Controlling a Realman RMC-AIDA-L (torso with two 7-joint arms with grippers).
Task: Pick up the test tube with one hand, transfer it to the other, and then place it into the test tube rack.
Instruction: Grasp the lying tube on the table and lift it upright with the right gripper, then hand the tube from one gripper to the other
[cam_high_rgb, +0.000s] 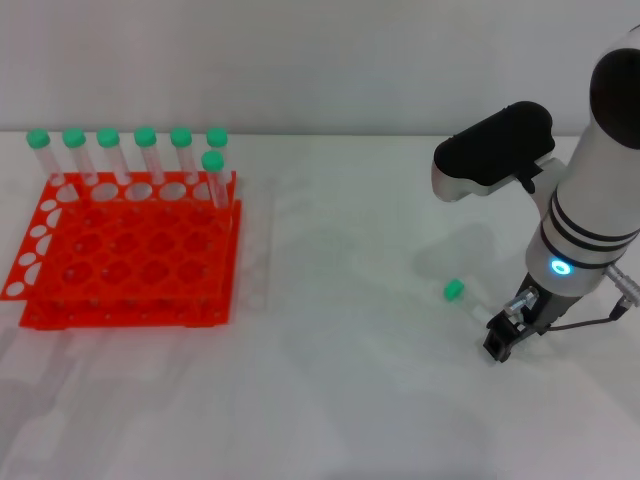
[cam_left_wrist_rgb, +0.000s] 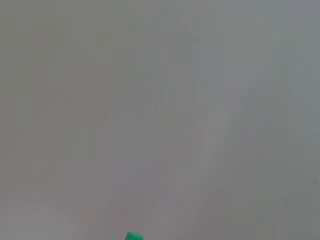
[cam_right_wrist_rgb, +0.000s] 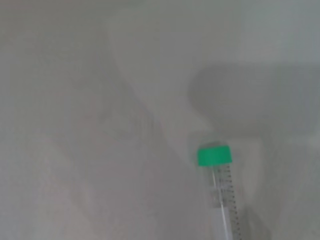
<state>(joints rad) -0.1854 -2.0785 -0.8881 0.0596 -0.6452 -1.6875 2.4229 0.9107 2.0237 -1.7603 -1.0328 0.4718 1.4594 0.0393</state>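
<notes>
Tube lies flat, cap toward the rack, tip at right gripper, grip unclear.

— What sits on the white table?
— The orange test tube rack at nine o'clock; one green-capped test tube lying flat at four o'clock, well apart.
</notes>
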